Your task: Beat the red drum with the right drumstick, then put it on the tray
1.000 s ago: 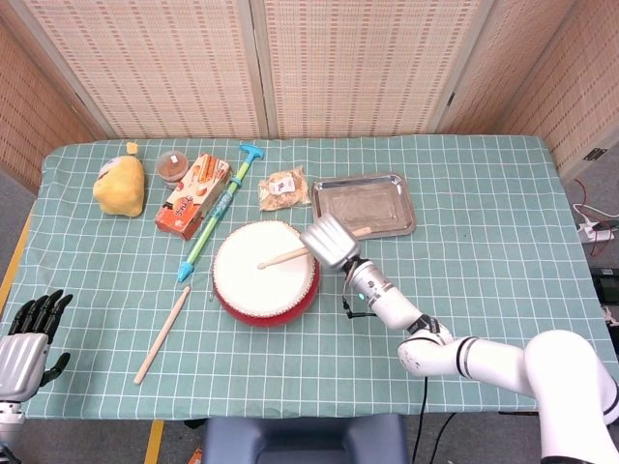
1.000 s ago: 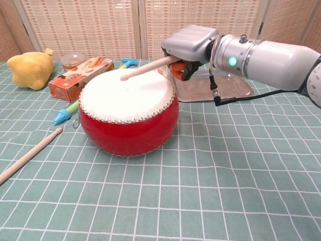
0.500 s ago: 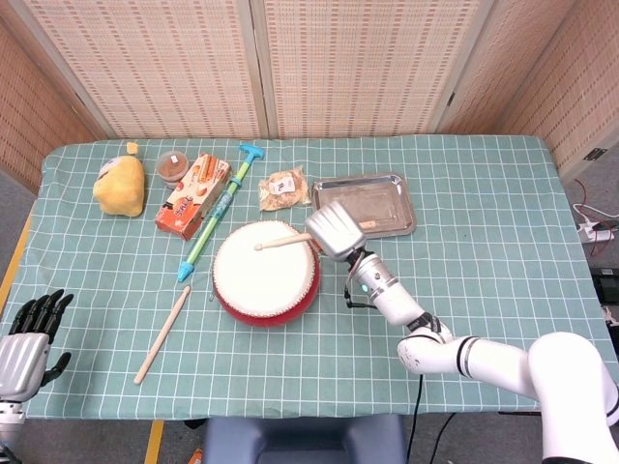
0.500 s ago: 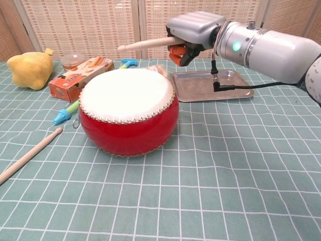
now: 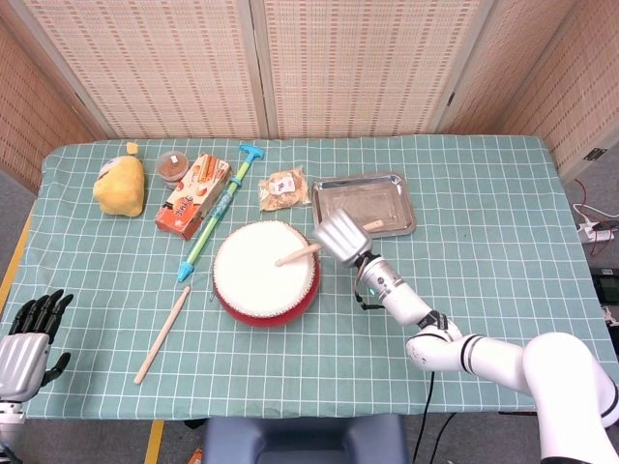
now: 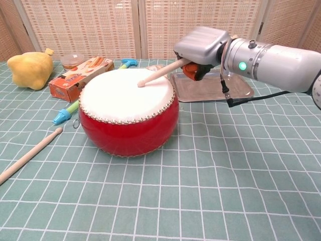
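The red drum (image 5: 265, 274) (image 6: 128, 119) with its white skin stands in the middle of the table. My right hand (image 5: 338, 235) (image 6: 202, 47) grips the right drumstick (image 5: 297, 255) (image 6: 161, 72) just right of the drum; the stick slants down and its tip touches the drumhead. The metal tray (image 5: 364, 204) (image 6: 237, 89) lies behind the hand, bare. A second drumstick (image 5: 162, 333) (image 6: 30, 155) lies on the cloth left of the drum. My left hand (image 5: 25, 340) hangs at the table's front left corner, holding nothing, fingers apart.
Behind and left of the drum lie a teal and green toy pump (image 5: 219, 220), an orange snack box (image 5: 193, 195), a small brown-filled cup (image 5: 171, 167), a yellow plush toy (image 5: 120, 184) and a bagged snack (image 5: 283, 188).
The right hand raised the drumstick above the drum half a second ago, then brought it back down; its tip now rests on the drumhead nearer the right rim. The left hand stayed still.
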Available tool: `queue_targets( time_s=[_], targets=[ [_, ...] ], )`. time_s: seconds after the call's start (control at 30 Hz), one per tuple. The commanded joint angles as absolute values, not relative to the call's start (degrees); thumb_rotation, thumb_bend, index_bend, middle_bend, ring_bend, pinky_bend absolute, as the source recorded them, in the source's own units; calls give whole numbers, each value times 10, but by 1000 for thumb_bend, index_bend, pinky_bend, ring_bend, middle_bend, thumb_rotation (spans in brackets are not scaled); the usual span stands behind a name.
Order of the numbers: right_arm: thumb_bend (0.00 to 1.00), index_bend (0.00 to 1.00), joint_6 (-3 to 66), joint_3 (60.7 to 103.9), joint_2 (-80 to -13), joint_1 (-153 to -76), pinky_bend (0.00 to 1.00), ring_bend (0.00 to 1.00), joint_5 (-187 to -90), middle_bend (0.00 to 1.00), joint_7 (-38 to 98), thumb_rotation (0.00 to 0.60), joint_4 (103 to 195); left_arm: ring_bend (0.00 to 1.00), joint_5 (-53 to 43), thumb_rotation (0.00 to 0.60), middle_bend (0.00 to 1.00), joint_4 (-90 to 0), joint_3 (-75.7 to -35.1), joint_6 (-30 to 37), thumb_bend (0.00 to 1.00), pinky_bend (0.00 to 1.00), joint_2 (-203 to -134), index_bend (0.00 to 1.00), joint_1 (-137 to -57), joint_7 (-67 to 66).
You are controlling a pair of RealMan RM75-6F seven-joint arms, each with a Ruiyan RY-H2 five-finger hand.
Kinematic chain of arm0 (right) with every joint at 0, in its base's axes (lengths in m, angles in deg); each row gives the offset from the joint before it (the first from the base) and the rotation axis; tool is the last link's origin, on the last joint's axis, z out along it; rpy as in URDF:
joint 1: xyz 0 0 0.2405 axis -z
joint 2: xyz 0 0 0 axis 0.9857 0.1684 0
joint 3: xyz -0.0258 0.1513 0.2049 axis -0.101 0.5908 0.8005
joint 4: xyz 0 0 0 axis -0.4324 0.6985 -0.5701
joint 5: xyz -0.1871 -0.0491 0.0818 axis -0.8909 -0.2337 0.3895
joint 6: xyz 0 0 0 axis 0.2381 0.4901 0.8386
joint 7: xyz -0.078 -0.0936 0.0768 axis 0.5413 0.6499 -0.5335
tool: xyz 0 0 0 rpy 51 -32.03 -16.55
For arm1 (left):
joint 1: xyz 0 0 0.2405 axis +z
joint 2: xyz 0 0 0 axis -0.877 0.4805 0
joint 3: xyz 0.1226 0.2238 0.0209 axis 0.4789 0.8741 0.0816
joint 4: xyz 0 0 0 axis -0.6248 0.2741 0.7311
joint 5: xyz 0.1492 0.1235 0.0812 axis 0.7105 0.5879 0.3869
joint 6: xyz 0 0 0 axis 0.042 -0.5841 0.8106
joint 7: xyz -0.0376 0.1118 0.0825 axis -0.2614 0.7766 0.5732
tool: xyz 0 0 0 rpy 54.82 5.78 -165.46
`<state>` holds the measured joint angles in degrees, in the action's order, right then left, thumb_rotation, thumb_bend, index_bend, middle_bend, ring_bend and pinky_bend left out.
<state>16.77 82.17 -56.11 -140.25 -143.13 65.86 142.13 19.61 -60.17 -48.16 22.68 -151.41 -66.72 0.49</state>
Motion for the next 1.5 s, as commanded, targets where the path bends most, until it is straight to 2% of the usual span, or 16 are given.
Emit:
queue_targets(
  time_s=[0.03, 0.1, 0.23, 0.4, 0.5, 0.63, 0.73, 0.83, 0.93, 1.33, 1.4, 1.5],
  targets=[
    [610, 1000, 231, 886, -576, -1378, 1000, 1000, -1432, 970, 495, 600, 1448, 0, 196, 600, 0, -601, -482, 227, 257, 4, -1514, 0, -667, 4],
    [610, 1000, 227, 895, -569, -1374, 1000, 1000, -1431, 970, 462, 600, 1453, 0, 196, 600, 0, -601, -482, 228, 257, 4, -1514, 0, -666, 4],
    [610, 1000, 210, 879, -561, -1375, 1000, 1000, -1442, 970, 471, 600, 1444, 0, 198, 600, 0, -600, -481, 230, 256, 4, -1514, 0, -666, 4],
    [609, 1000, 165, 827, -565, -1389, 1000, 1000, -1456, 970, 568, 600, 1412, 0, 199, 600, 0, -603, -481, 229, 256, 4, -1514, 0, -667, 6],
    [610, 1000, 157, 814, -572, -1394, 1000, 1000, -1449, 970, 628, 600, 1399, 0, 196, 600, 0, -603, -482, 229, 256, 4, -1515, 0, -666, 5],
    [610, 1000, 162, 823, -579, -1393, 1000, 1000, -1431, 970, 649, 600, 1400, 0, 194, 600, 0, -602, -482, 226, 255, 4, -1516, 0, -666, 6],
    [610, 1000, 193, 848, -577, -1386, 1000, 1000, -1434, 970, 608, 600, 1415, 0, 192, 600, 0, -600, -483, 227, 255, 4, -1516, 0, -665, 2],
    [610, 1000, 203, 856, -576, -1383, 1000, 1000, -1438, 970, 590, 600, 1420, 0, 191, 600, 0, -600, -483, 227, 255, 4, -1516, 0, -665, 1],
    [610, 1000, 234, 894, -562, -1374, 1000, 1000, -1442, 970, 511, 600, 1447, 0, 192, 600, 0, -599, -484, 226, 255, 4, -1516, 0, -666, 1],
    [610, 1000, 148, 821, -582, -1389, 1000, 1000, -1437, 970, 624, 600, 1391, 0, 190, 600, 0, -600, -484, 221, 255, 4, -1517, 0, -669, 5],
    [610, 1000, 149, 821, -586, -1391, 1000, 1000, -1434, 970, 633, 600, 1387, 0, 190, 600, 0, -600, -483, 221, 255, 4, -1518, 0, -668, 4],
    [611, 1000, 181, 843, -588, -1387, 1000, 1000, -1441, 970, 602, 600, 1395, 0, 189, 600, 0, -598, -483, 220, 255, 4, -1519, 0, -668, 3]
  ],
)
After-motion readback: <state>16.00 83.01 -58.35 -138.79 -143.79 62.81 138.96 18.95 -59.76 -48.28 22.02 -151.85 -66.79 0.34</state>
